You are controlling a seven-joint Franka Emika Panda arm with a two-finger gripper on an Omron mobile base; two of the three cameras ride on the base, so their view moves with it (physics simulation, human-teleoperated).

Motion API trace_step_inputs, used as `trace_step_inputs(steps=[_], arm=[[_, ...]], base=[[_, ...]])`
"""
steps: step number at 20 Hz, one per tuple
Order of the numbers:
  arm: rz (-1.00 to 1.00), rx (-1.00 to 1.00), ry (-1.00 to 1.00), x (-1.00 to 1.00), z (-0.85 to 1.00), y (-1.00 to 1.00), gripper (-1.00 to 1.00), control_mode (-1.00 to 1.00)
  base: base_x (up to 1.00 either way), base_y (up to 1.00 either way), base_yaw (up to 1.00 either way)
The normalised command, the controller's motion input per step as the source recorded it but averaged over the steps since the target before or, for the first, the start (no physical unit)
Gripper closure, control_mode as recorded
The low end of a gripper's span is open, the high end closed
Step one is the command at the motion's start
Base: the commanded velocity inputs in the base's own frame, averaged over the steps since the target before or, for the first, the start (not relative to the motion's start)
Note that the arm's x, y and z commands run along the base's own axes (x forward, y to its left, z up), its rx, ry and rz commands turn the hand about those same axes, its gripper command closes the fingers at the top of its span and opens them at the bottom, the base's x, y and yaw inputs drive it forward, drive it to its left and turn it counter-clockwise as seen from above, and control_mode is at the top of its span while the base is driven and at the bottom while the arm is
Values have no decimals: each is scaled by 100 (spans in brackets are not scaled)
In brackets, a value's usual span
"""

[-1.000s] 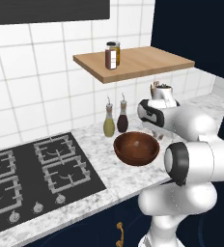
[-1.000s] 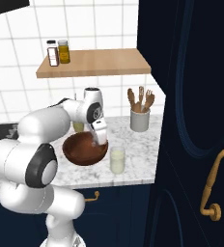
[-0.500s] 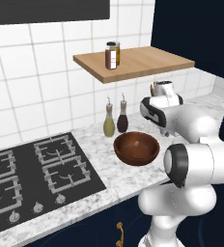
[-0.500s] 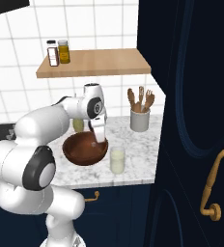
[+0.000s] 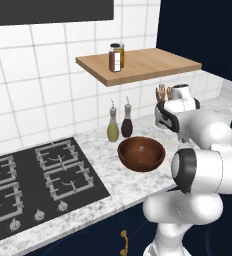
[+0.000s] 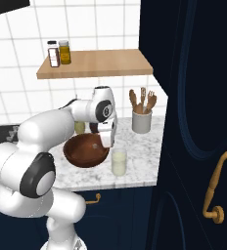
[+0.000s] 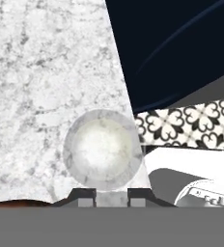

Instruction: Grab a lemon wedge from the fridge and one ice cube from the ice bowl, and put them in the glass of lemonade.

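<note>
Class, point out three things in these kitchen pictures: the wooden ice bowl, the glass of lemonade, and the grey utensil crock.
ice bowl (image 5: 141, 153), left base view, inner floor.
glass of lemonade (image 6: 119, 162), right base view, side wall.
utensil crock (image 6: 141, 122), right base view, front wall.

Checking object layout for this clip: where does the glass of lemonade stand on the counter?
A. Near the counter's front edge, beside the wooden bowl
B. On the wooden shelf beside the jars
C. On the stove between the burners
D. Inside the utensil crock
A: in the right base view the glass of lemonade stands on the marble counter near its front edge, just beside the ice bowl.
</note>
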Motion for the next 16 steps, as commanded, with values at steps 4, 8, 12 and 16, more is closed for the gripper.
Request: trace_step_inputs(steps=[4, 8, 12, 16], arm=[[0, -4, 0, 0, 0, -4, 100, -100], [0, -4, 0, 1, -12, -1, 100, -100], [0, 0, 0, 0, 0, -16, 100, -100], [0, 0, 0, 0, 0, -27, 100, -100]], base=[[0, 0, 0], [0, 0, 0], [0, 0, 0], [0, 0, 0]])
